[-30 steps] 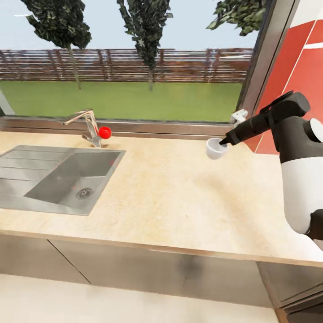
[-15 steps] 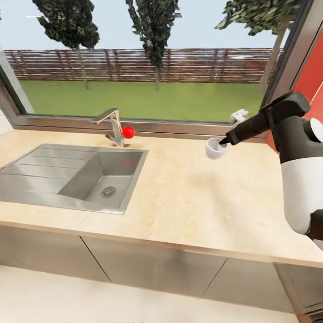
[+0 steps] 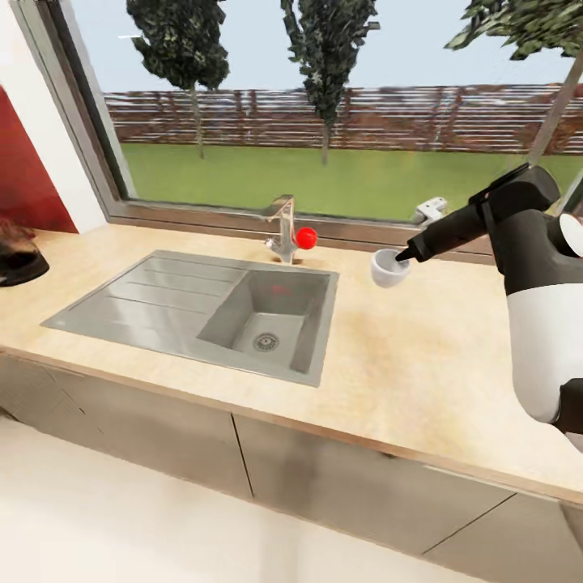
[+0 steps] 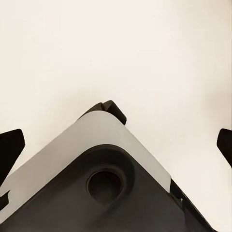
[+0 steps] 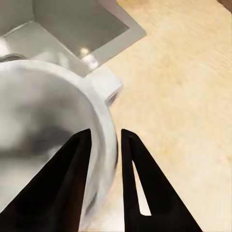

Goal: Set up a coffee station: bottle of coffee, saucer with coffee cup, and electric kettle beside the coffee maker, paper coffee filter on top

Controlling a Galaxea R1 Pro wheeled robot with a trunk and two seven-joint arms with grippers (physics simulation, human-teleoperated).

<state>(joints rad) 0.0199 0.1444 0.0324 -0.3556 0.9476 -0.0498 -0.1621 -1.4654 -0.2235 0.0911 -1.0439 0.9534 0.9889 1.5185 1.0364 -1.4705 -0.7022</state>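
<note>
The white coffee cup hangs just above the light wood-grain kitchen countertop, to the right of the sink. My right gripper is shut on the cup's rim. In the right wrist view one finger sits inside the cup and the other outside its wall, so the right gripper pinches the rim. In the left wrist view my left gripper is open, with its black fingertips wide apart over my own base and the pale floor.
A steel sink with a draining board is set into the counter, and a faucet with a red knob stands behind it under a wide window. A dark object is cut off at the counter's left edge. Grey cabinet fronts run below.
The head view has swung left, so the sink sits further right in the picture and a dark object has come in at the left edge. The right arm and cup keep their place in view.
</note>
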